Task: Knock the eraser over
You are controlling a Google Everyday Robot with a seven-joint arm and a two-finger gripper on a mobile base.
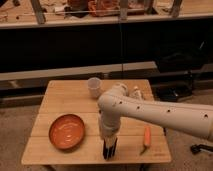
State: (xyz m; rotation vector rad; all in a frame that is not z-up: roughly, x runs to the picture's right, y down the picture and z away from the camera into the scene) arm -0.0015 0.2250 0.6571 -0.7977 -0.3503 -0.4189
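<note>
The gripper [109, 151] hangs straight down from the white arm [150, 112], which comes in from the right side of the view. Its dark tips are well above the surface of the wooden table [65, 92], close to the front edge. The fingers are pressed together into one narrow dark shape with thin pale lines running down it. The eraser should be a dark striped block, but I cannot separate it from these dark fingers. If it stands there, it is exactly at the gripper, touching it or hidden by it, and I cannot tell whether it is upright. As the camera sees it, the orange plate [66, 131] lies near the gripper on its left side, not touching it. The carrot [146, 137] lies near on its right side, also close to the front edge. The white cup [94, 87] stands well beyond the gripper, toward the far edge. A small pale object [135, 92], too unclear to name, is just behind the arm.
</note>
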